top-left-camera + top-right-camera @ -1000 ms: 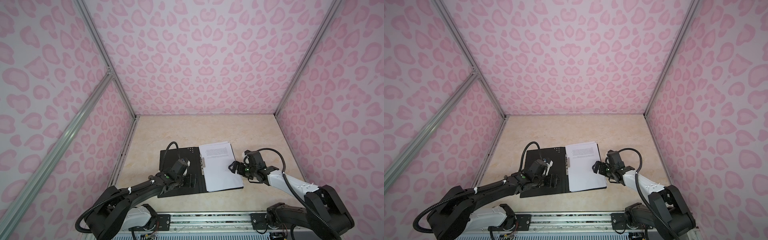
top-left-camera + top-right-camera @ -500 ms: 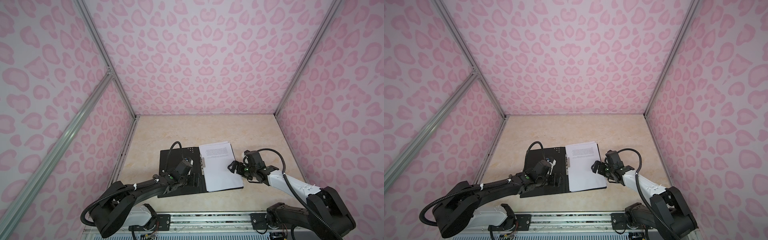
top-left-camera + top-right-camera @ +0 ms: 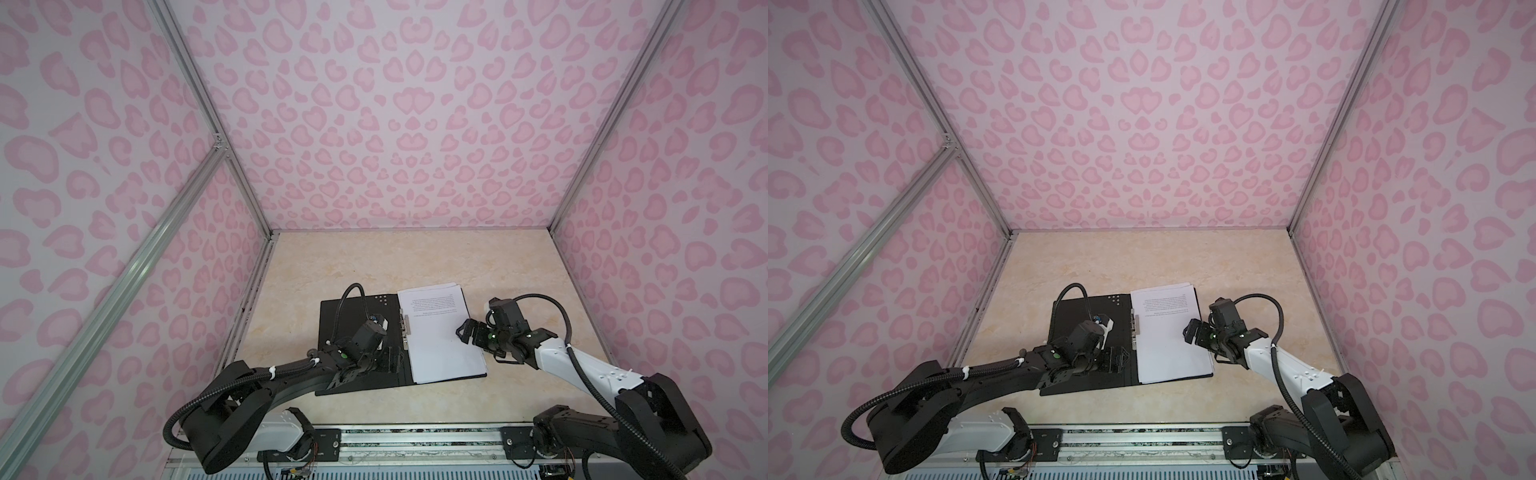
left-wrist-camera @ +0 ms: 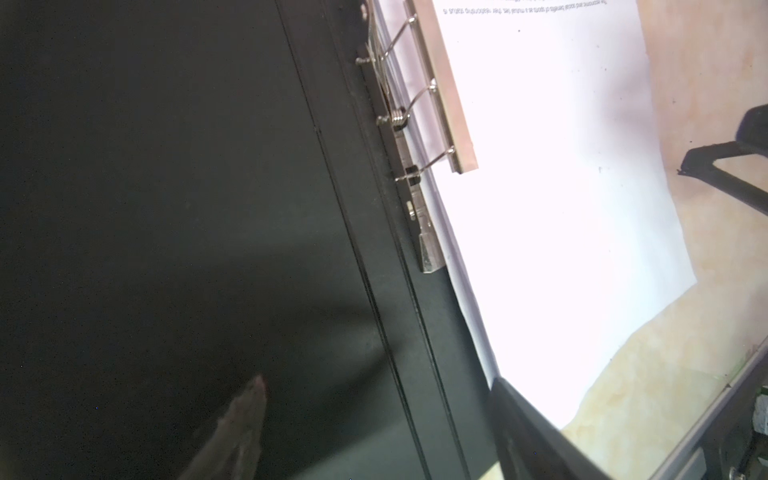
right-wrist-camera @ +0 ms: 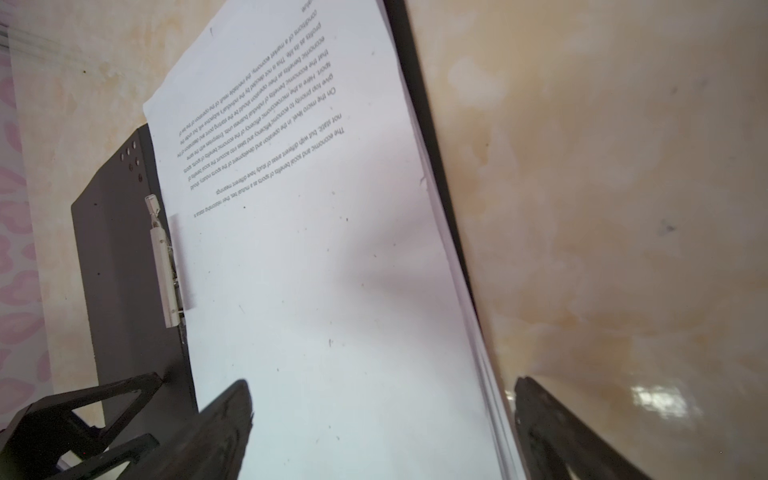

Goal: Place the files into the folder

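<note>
Top views: folder (image 3: 337, 328) open flat on the table (image 3: 374, 257), black inside up. The files (image 3: 436, 332) are stacked on its right half, their far end overhanging its edge. The left hand (image 3: 384, 360) is spread wide, empty, low over the left cover. The right hand (image 3: 465, 330) is fully spread, empty, at the files' outer edge.

Left wrist view: metal clip (image 4: 441, 83) lies over the files' spine edge; whether it presses them, cannot tell.

Right wrist view: one finger (image 5: 235, 401) above the sheets, its mate beyond their edge.

Risk: a sideways nudge would likely fan the stack; closing may crease the overhang.

Change: left arm shifted slightly; files and folder unmoved.
</note>
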Motion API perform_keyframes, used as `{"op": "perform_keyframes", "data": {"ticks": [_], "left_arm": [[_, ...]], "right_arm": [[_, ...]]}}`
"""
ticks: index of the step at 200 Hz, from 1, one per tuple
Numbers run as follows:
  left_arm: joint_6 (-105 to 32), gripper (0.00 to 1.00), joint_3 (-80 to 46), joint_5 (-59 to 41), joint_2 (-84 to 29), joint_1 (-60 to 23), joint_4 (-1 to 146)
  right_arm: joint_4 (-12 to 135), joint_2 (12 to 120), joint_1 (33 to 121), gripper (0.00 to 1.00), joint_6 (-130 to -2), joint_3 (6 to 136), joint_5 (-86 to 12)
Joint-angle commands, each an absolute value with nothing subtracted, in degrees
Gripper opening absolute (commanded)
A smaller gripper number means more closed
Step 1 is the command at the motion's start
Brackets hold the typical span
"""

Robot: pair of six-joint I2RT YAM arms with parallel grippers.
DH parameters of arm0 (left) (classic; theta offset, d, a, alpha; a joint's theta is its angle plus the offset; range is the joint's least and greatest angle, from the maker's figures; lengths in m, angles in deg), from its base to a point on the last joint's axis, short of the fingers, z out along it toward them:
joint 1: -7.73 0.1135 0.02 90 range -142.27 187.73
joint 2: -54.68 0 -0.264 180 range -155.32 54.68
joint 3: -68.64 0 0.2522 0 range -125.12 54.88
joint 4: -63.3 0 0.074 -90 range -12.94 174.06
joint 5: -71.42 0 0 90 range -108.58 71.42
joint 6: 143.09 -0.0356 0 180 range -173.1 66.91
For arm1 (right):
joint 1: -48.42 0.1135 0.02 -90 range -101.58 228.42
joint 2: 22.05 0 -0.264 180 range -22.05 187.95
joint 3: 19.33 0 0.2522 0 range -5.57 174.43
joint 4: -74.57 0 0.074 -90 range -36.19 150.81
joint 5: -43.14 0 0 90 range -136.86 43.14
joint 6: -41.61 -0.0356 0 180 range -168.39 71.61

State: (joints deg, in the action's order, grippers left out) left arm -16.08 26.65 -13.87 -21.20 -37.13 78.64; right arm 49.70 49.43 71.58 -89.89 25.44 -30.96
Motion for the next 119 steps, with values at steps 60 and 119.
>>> {"op": "perform_keyframes", "data": {"ticks": [60,119], "left_arm": [[-14.5,0.86,27.4,-12.8,-21.8,-37.2,85.8],[-14.2,0.86,27.6,-12.7,-21.8,-37.3,85.2]], "right_arm": [[51.8,50.6,73.8,0.99,-91.5,23.7,-31.0],[51.8,50.7,74.5,0.99,-91.6,24.3,-31.0]]}}
